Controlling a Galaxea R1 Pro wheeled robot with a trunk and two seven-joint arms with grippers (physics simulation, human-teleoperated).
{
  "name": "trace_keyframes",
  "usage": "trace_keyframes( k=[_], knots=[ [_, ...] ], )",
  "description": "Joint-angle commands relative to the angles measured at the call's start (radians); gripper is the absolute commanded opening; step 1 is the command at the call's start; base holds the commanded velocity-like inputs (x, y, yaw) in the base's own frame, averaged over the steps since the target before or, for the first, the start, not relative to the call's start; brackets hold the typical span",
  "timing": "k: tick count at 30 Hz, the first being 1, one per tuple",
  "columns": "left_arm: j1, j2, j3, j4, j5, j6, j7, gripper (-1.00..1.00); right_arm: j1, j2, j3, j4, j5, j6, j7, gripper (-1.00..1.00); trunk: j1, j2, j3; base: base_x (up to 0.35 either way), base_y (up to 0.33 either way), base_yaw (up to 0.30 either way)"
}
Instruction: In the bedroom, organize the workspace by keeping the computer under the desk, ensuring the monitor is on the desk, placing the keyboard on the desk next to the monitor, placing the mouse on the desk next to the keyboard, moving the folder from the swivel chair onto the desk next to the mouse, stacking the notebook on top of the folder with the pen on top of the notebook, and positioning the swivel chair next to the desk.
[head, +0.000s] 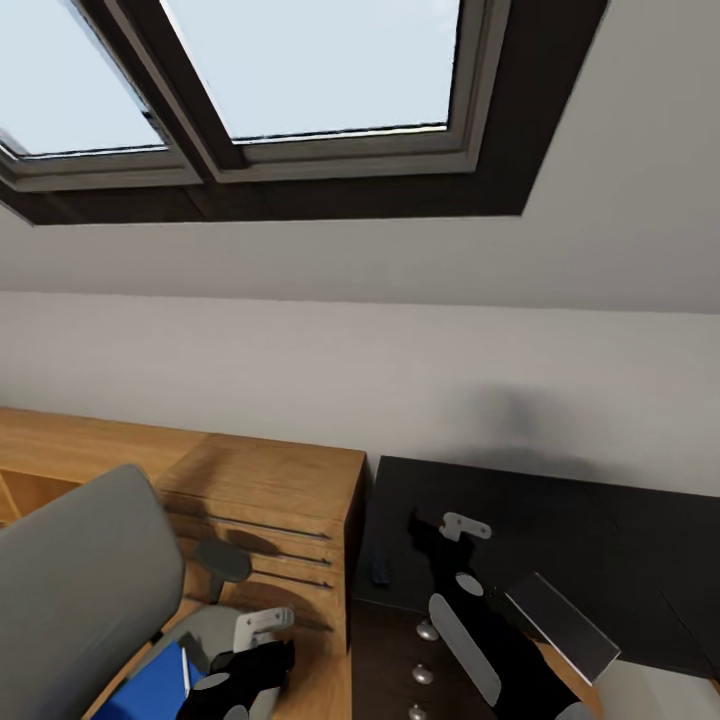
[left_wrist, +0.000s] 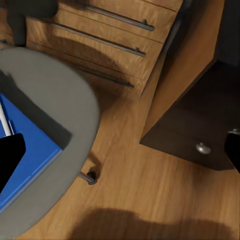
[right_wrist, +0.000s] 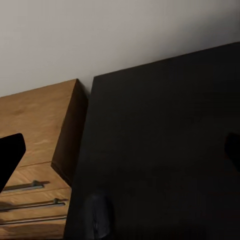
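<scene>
Head view: flat bright blue folder lies on the grey padded swivel chair at 7 o'clock, long axis toward 1 o'clock. Small dark mouse rests on the glossy black surface, long axis toward 12. Left hand and right hand both spread wide, holding nothing.

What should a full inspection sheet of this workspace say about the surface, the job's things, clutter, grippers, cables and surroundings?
Surface: black desk, standing beside a wooden drawer unit.
Job's things: blue folder lying on the swivel chair seat; mouse on the desk near its edge.
Clutter: nothing seen.
Grippers: left gripper open, by the folder; right gripper open, over the desk.
Cables: nothing seen.
Surroundings: skylight in the sloped ceiling, plain wall, wood floor.
</scene>
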Motion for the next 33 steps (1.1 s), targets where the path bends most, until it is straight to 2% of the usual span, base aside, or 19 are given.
trace_keyframes(
  k=[1,3,4,8,10,11,13,14,16,18,20,25,27,32,33],
  knots=[
    [-0.001,0.001,-0.003,-0.001,0.010,0.001,0.010,1.00,-0.002,0.004,0.002,0.016,-0.004,0.001,-0.006,1.00,0.001,-0.002,-0.002,0.332,0.000,0.000],
    [-0.001,0.001,-0.004,-0.001,0.010,0.001,0.010,1.00,-0.010,0.017,0.002,0.084,-0.001,0.001,-0.006,1.00,0.001,-0.002,-0.002,0.332,0.000,0.000],
    [-0.001,0.000,-0.005,-0.001,0.010,0.001,0.010,1.00,-0.026,0.025,0.002,0.138,0.003,0.001,-0.006,1.00,0.001,-0.002,-0.002,0.331,0.000,0.000],
    [-0.001,0.000,-0.011,-0.001,0.010,0.001,0.010,1.00,-0.079,0.046,0.002,0.253,0.015,0.001,0.001,1.00,0.001,-0.002,-0.002,0.327,0.000,0.000],
    [-0.001,0.000,-0.013,-0.001,0.010,0.001,0.010,1.00,-0.111,0.060,0.002,0.326,0.026,0.000,0.016,1.00,0.001,-0.002,-0.002,0.316,0.000,0.000],
    [-0.001,0.000,-0.015,-0.001,0.010,0.001,0.010,1.00,-0.141,0.074,0.002,0.405,0.040,-0.004,0.037,1.00,0.001,-0.002,-0.002,0.303,0.000,0.000],
    [-0.001,0.000,-0.016,-0.001,0.010,0.001,0.010,1.00,-0.171,0.088,0.002,0.485,0.060,-0.018,0.064,1.00,0.001,-0.002,-0.002,0.295,0.000,0.000],
    [-0.001,0.000,-0.017,-0.001,0.010,0.001,0.010,1.00,-0.199,0.101,0.002,0.561,0.083,-0.047,0.095,1.00,0.001,-0.002,-0.002,0.284,0.000,0.000],
    [-0.001,0.000,-0.018,-0.001,0.010,0.001,0.010,1.00,-0.234,0.114,0.002,0.650,0.117,-0.107,0.134,1.00,0.001,-0.002,-0.002,0.271,0.000,0.000],
    [-0.001,0.000,-0.018,-0.001,0.010,0.001,0.010,1.00,-0.253,0.121,0.001,0.701,0.140,-0.159,0.155,1.00,0.001,-0.002,-0.002,0.229,0.000,0.000],
    [-0.001,0.000,-0.019,-0.001,0.010,0.001,0.010,1.00,-0.265,0.125,0.001,0.732,0.155,-0.193,0.169,1.00,0.001,-0.002,-0.002,0.114,0.000,0.000],
    [-0.001,0.000,-0.018,-0.002,0.010,0.001,0.010,1.00,-0.272,0.137,-0.001,0.747,0.158,-0.212,0.176,1.00,0.001,-0.002,-0.002,0.034,0.000,0.000],
    [-0.001,0.000,-0.018,-0.003,0.010,0.001,0.010,1.00,-0.273,0.164,-0.001,0.750,0.160,-0.215,0.176,1.00,0.001,-0.002,-0.002,0.006,0.000,0.000],
    [-0.001,0.001,-0.017,-0.003,0.010,0.001,0.010,1.00,-0.273,0.164,-0.004,0.743,0.159,-0.219,0.172,1.00,0.001,-0.002,-0.002,0.001,0.000,0.000],
    [-0.001,0.002,-0.017,-0.003,0.010,0.001,0.010,1.00,-0.273,0.164,-0.004,0.718,0.158,-0.219,0.172,1.00,0.001,-0.002,-0.002,0.000,0.000,0.000]
  ],
)
